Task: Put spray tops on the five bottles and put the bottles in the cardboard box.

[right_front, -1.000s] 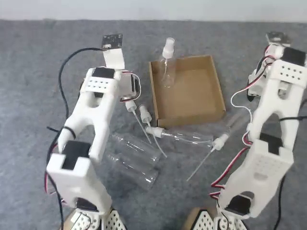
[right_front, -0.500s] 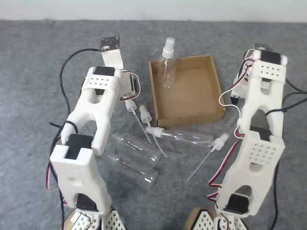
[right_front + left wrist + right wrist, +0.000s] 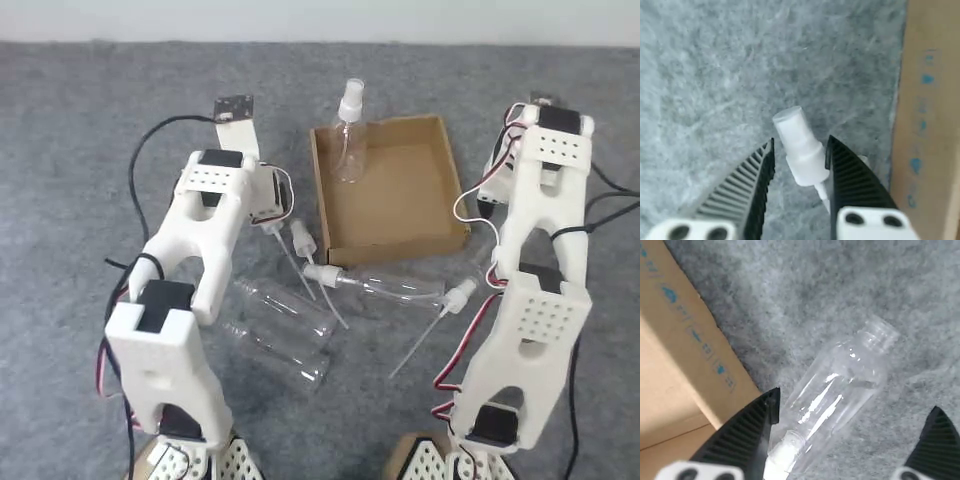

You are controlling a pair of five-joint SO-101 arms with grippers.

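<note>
Left gripper [image 3: 801,141]: jaws narrowly apart, set down either side of a white spray top [image 3: 799,146] that lies on the grey carpet [image 3: 90,150] beside the cardboard box [image 3: 400,243].
Right gripper [image 3: 856,400]: jaws spread wide over an uncapped clear bottle [image 3: 840,385] lying next to the box's corner.
Change: over the last second the right arm has swung in from the table's edge toward the box; the left arm has shifted only slightly.
Capped standing bottle [image 3: 348,140]: upright at the box's far wall, unmoved.
Capped lying bottle [image 3: 385,287]: on the carpet just before the box.

1 capped bottle [image 3: 349,135] upright in box [image 3: 405,195]
</note>
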